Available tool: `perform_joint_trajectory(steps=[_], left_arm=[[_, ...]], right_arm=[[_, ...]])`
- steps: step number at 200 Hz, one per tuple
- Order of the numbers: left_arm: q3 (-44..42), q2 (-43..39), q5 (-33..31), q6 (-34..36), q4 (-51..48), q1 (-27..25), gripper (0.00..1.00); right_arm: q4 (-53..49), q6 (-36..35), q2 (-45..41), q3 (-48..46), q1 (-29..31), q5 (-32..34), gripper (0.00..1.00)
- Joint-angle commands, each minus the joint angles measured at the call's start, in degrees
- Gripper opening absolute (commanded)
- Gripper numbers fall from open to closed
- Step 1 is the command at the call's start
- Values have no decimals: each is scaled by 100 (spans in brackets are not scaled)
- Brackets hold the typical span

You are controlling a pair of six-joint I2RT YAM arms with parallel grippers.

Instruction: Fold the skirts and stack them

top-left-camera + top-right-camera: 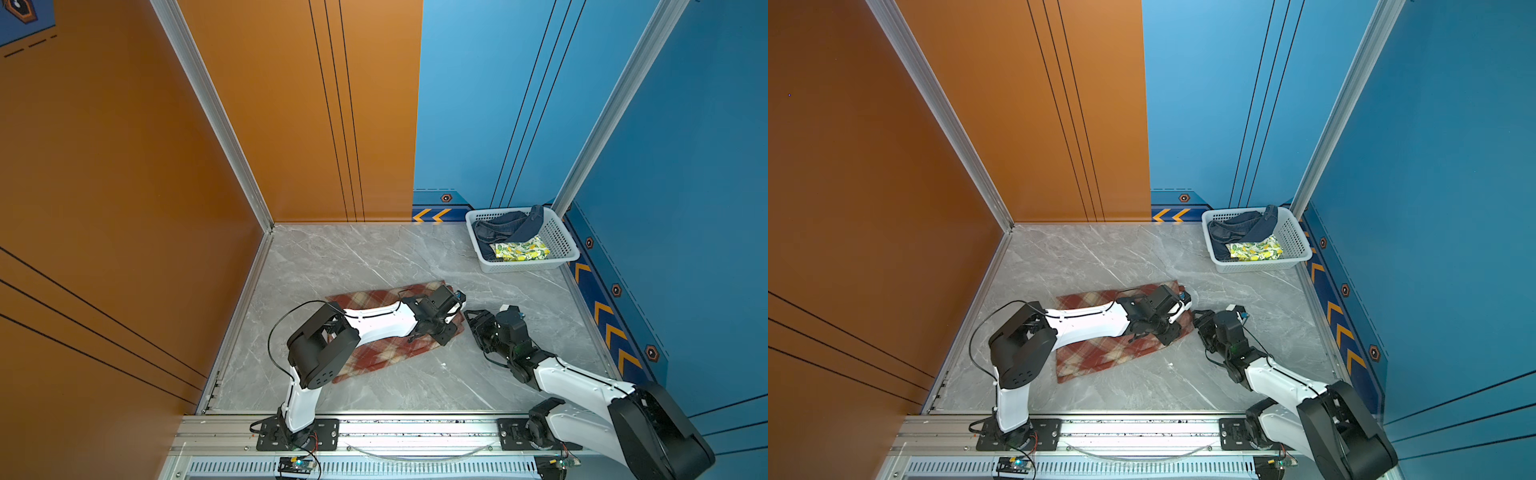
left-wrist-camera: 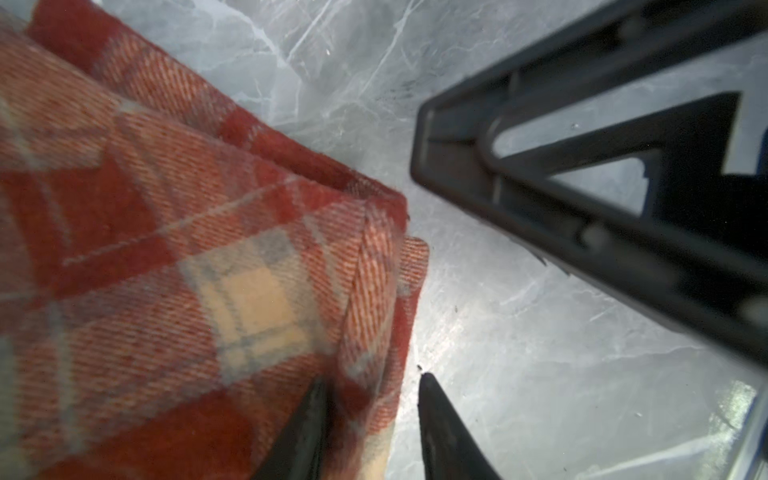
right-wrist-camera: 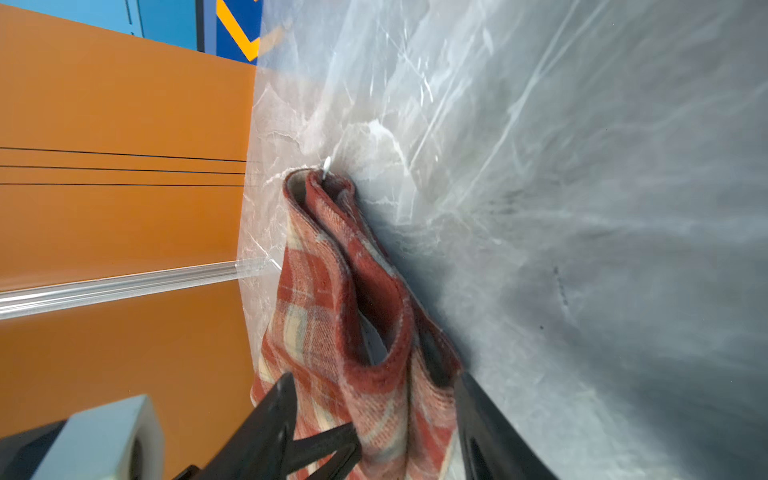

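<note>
Two skirts, the denim skirt (image 1: 498, 228) and the lemon skirt (image 1: 519, 249), sit in the white basket (image 1: 523, 266), well beyond both grippers. The plaid skirt (image 1: 382, 353) lies folded on the marble table (image 1: 374, 257), and the left arm crosses over its middle. The left gripper (image 2: 372, 377) is parted astride its corner, one finger over cloth, one over bare table. The right gripper (image 3: 374, 376), close opposite, is spread wide around the looped end.

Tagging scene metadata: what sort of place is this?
Probably a purpose-built robot test cell, not a home: orange panel wall and blue panel wall with an aluminium frame post, white-and-black left arm and right arm bolted to a front aluminium rail, grey marble-look tabletop.
</note>
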Motion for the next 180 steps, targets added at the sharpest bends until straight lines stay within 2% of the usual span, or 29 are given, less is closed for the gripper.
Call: perform_joint_trajectory(steps=[1, 18, 61, 137, 169, 180], left_arm=[[60, -111, 397, -128, 32, 7, 57], [-82, -290, 516, -211, 164, 76, 61], [-834, -1194, 733, -643, 702, 561, 62], [-1897, -2475, -127, -1421, 90, 1425, 71], [-2092, -2596, -570, -1700, -284, 1642, 73], [-2152, -2632, -634, -1794, -393, 1745, 73]], right_arm=[[-726, -280, -209, -12, -114, 56, 67], [-816, -369, -295, 0, -157, 0, 68], [-825, -692, 17, 255, -182, -367, 73], [-718, -1286, 995, 848, 166, -551, 87], [-483, -1285, 1500, 910, 371, -400, 85], [-339, -1251, 1670, 864, 383, -368, 76]])
